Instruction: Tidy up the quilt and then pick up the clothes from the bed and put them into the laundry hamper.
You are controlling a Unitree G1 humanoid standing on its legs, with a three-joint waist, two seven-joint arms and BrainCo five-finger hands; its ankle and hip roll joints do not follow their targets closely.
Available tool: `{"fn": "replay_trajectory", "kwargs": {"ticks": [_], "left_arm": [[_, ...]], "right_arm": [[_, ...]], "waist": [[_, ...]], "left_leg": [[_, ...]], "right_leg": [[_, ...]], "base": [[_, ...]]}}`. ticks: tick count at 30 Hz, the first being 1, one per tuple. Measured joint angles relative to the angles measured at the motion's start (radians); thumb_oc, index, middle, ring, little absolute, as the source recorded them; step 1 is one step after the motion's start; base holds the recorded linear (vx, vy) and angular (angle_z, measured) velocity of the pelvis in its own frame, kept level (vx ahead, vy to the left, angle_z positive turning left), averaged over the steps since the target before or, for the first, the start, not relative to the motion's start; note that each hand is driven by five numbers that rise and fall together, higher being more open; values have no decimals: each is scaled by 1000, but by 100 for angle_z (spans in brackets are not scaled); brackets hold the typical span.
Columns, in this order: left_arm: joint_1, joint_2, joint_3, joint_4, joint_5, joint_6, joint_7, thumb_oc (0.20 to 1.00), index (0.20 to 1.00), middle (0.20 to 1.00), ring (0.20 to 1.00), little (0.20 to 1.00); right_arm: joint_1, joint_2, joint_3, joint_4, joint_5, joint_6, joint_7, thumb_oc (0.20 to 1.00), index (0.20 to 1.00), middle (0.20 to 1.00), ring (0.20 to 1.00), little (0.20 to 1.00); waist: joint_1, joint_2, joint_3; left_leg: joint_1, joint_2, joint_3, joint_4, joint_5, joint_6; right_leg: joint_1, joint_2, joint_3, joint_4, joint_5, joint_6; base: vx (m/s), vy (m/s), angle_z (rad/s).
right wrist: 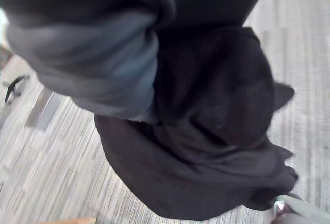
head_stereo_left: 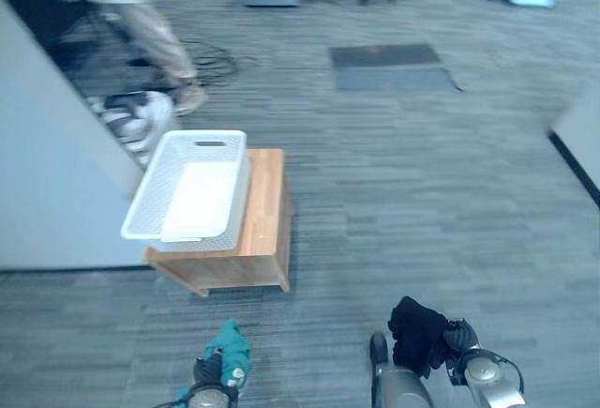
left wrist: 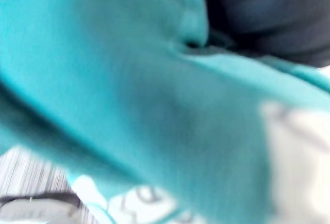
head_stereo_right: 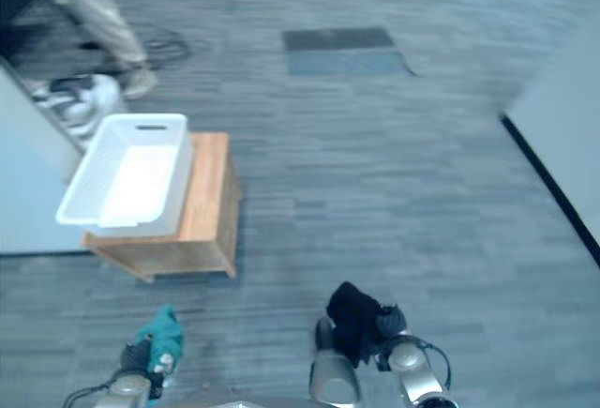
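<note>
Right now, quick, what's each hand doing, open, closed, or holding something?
Left hand: carrying the teal garment; fingers hidden, grip cannot be told.
Right hand: carrying the black garment; fingers hidden too.

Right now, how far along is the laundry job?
Pickup looks done: the left hand carries a teal garment and the right hand a black garment. The white hamper, on a wooden stand ahead, looks empty. Left: approach and drop both in.
</note>
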Motion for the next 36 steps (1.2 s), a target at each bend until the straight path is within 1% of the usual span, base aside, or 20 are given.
{"fn": "replay_trajectory", "kwargs": {"ticks": [2, 5, 8, 10, 11, 12, 13, 14, 16, 17, 20, 21, 23, 24, 25, 26, 28, 32, 33, 36], "left_arm": [[14, -10, 4, -29, -4, 5, -6, 200, 200, 200, 200, 200], [39, 0, 7, -73, -2, 10, -13, 200, 200, 200, 200, 200], [34, -5, 7, -122, 9, 15, -38, 200, 200, 200, 200, 200], [17, 5, 9, -130, 9, 19, -50, 200, 200, 200, 200, 200], [22, 6, 7, -128, 9, 21, -51, 200, 200, 200, 200, 200], [32, -10, 8, -122, 9, 20, -58, 200, 200, 200, 200, 200], [32, -10, 8, -122, 9, 20, -58, 200, 200, 200, 200, 200], [28, -20, -12, -86, 12, 31, -67, 200, 200, 200, 200, 200], [-2, 2, -4, -70, 25, 26, -59, 200, 200, 200, 200, 200], [-30, 12, -29, -72, 26, 36, -61, 200, 200, 200, 200, 200], [-42, 19, -26, -90, 26, 21, -60, 200, 200, 200, 200, 200], [-51, 23, -25, -80, 28, 17, -58, 200, 200, 200, 200, 200], [-9, 40, 26, -32, 48, 6, -50, 200, 200, 200, 200, 200], [-17, 56, 51, 32, 48, 12, -45, 200, 200, 200, 200, 200], [-3, 102, 63, 72, 49, 13, -38, 200, 200, 200, 200, 200], [9, 130, 79, 82, 52, 13, -34, 200, 200, 200, 200, 200], [70, 103, 87, 65, 53, 9, -28, 200, 200, 200, 200, 200], [75, 38, 58, 20, 52, 10, -29, 200, 200, 200, 200, 200], [93, 28, 41, -40, 53, 7, -38, 200, 200, 200, 200, 200], [92, 27, 33, -75, 53, 10, -39, 200, 200, 200, 200, 200]], "right_arm": [[-15, -26, -17, -11, -1, -10, 2, 200, 200, 200, 200, 200], [-63, -55, -40, -23, -2, -11, 3, 200, 200, 200, 200, 200], [-46, -71, -40, -17, -22, -9, 4, 200, 200, 200, 200, 200], [-35, -46, -45, -9, -33, -6, 5, 200, 200, 200, 200, 200], [-19, -36, -47, -11, -38, -8, 5, 200, 200, 200, 200, 200], [-11, -38, -45, -17, -42, -9, 7, 200, 200, 200, 200, 200], [-11, -38, -45, -17, -42, -9, 7, 200, 200, 200, 200, 200], [18, -53, -41, -103, -60, -13, 9, 200, 200, 200, 200, 200], [36, -28, -34, -118, -76, -16, 21, 200, 200, 200, 200, 200], [46, -38, -38, -122, -78, -14, 26, 200, 200, 200, 200, 200], [46, -48, -41, -119, -76, -15, 27, 200, 200, 200, 200, 200], [49, -53, -45, -110, -75, -16, 27, 200, 200, 200, 200, 200], [21, -57, -89, -88, -74, -16, 23, 200, 200, 200, 200, 200], [14, -57, -88, -95, -75, -13, 23, 200, 200, 200, 200, 200], [25, -55, -76, -120, -76, -11, 26, 200, 200, 200, 200, 200], [13, -64, -73, -136, -80, -11, 28, 200, 200, 200, 200, 200], [-42, -139, -80, -213, -102, -13, 27, 200, 200, 200, 200, 200], [-135, -270, -129, -305, -140, -37, 9, 200, 200, 200, 200, 200], [-183, -326, -138, -345, -149, -33, -3, 200, 200, 200, 200, 200], [-291, -371, -145, -357, -153, -39, -7, 200, 200, 200, 200, 200]], "waist": [[16, -2, 6], [32, -30, 18], [11, -14, 22], [24, -29, 11], [8, -36, 0], [22, 10, -13], [22, 10, -13], [-13, 90, -15], [-29, 17, -18], [-41, 30, -17], [-39, 40, -14], [-54, 29, -17], [-33, 21, -32], [-38, 21, -33], [-40, -5, -42], [-29, -23, -37], [-18, 12, -35], [-28, -26, 1], [-5, -33, 0], [13, -11, -3]], "left_leg": [[-147, 81, 89, 197, 41, -20], [-193, 61, 286, -69, 5, -3], [-181, 27, 565, -344, 58, 28], [-164, -5, 670, -329, 38, 82], [-136, -31, 668, -360, 36, 100], [-80, -44, 639, -379, 22, 161], [-80, -44, 639, -379, 22, 161], [36, -35, 554, -532, 39, 251], [69, -97, 447, -516, 26, 251], [73, -95, 324, -527, 41, 200], [96, -97, 191, -544, 46, 179], [114, -95, 127, -549, 46, 159], [161, -96, 6, -599, 28, 124], [164, -78, -59, -590, 11, 103], [197, -32, -112, -612, 6, 54], [234, 0, -143, -627, 1, 18], [239, 68, -75, -563, 7, -13], [-29, 112, 167, -65, 19, -69], [-101, 105, 320, -127, 8, -52], [-136, -3, 373, -412, 85, 7]], "right_leg": [[60, 26, -78, -69, -10, -32], [123, 31, -138, -143, -9, -39], [215, 76, -317, -142, -98, -9], [251, 82, -396, -116, -161, 79], [251, 81, -405, -57, -167, 92], [207, 99, -419, 129, -198, 139], [207, 99, -419, 129, -198, 139], [68, 48, -466, 556, -237, 151], [-121, -97, -275, 822, -272, 138], [-197, -108, -129, 645, -282, 89], [-137, -66, -11, 244, -262, 94], [-69, -33, 107, 11, -226, 92], [-63, -19, 254, -151, -70, 104], [-59, -14, 273, -152, -60, 109], [-16, -4, 183, -152, -73, 100], [21, 4, 104, -144, -3, 79], [69, 75, 44, -150, 42, 11], [136, 50, -38, -150, 17, -48], [135, 49, -45, -151, -9, -61], [125, 62, -82, -149, -78, 11]], "base": [[289, -217, 96], [340, -97, 63], [395, -25, 115], [308, 111, 111], [324, 151, 86], [194, 88, 53], [245, -9, 83], [183, -88, 125], [285, -231, 190], [348, -359, 214], [254, -296, 171], [277, -298, 206], [428, -486, 183], [421, -554, 180], [318, -445, 171], [402, -480, 146], [285, -339, 70], [126, -182, 53], [202, -91, 44], [270, 20, -21]]}}
